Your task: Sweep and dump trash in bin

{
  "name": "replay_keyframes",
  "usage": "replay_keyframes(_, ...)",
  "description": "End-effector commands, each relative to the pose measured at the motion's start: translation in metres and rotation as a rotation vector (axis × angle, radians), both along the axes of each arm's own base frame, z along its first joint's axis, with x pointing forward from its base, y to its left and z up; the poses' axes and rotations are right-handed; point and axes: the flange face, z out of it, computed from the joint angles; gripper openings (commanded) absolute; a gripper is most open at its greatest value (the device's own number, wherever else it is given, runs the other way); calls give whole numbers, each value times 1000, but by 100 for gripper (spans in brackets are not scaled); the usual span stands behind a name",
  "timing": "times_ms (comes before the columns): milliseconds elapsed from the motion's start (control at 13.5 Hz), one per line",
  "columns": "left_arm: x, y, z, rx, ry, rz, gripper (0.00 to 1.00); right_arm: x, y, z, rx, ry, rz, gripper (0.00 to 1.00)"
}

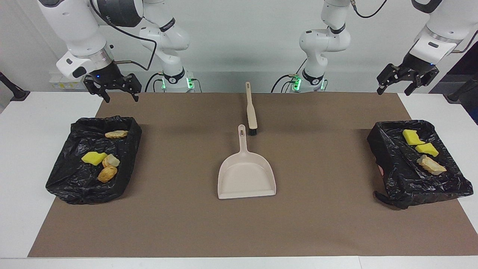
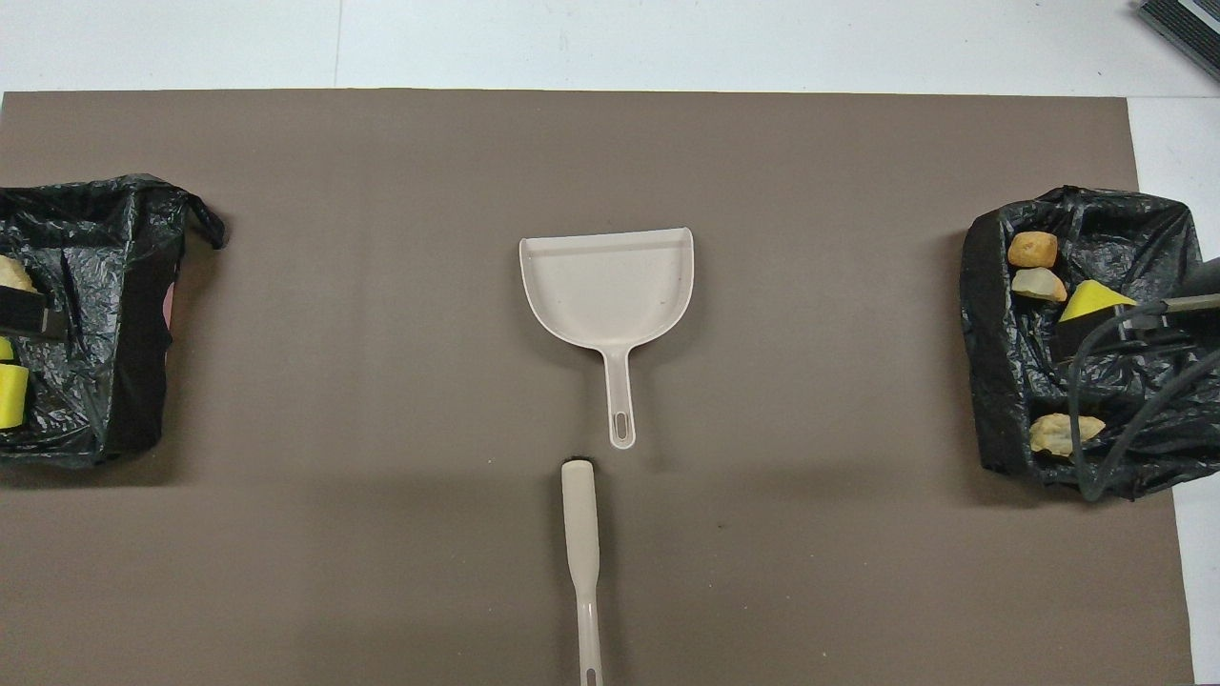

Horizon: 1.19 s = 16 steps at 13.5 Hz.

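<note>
By the look of it the job is finished: every scrap of trash in view already lies in a bin, and the brown mat [image 1: 321,209] shows no loose pieces. The bin at the right arm's end [image 1: 63,183], lined with a black bag, holds a yellow sponge chunk [image 1: 94,158] and three tan bread-like pieces [image 1: 107,173]. The bin at the left arm's end [image 1: 453,185] holds two yellow chunks [image 1: 413,137] and one tan piece [image 1: 431,165]. The beige dustpan [image 1: 246,175] lies empty and flat at the middle of the mat, handle toward the robots, and the brush [image 1: 251,110] lies just beside that handle's end, nearer to the robots, not touching it. Nothing seems left but to stay clear.

The right gripper [image 1: 118,96] hangs with jaws spread and empty above the mat's edge near its bin; the left gripper [image 1: 394,89] likewise, spread and empty, near its own. The right arm waits; the left is still moving. Nothing blocks the tools or either bin
</note>
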Motion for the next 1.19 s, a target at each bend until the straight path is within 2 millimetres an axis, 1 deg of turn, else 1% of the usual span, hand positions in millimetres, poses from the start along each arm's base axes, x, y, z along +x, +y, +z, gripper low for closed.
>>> replay_keyframes(0, -19, -12, 25, 3, -27, 2, 100, -2, 1, 4, 0, -1, -15, 100)
replay_keyframes(74, -25, -8, 17, 5, -9, 11, 100, -2, 1, 4, 0, 0, -15, 100)
replay_keyframes(149, -25, -8, 11, 7, -3, 13, 100, -2, 1, 4, 0, -1, -15, 100)
replay_keyframes(223, -27, -13, 11, 13, 11, 3, 100, -2, 1, 4, 0, -1, -15, 100)
replay_keyframes(446, -30, -15, 11, 18, 12, -11, 100, -2, 1, 4, 0, -1, -15, 100)
replay_keyframes(1040, -28, -12, 12, 25, -2, -14, 100, -2, 1, 4, 1, 0, -14, 100)
replay_keyframes(1115, -27, -9, 12, 25, -6, -9, 100, -2, 1, 4, 0, 0, -15, 100)
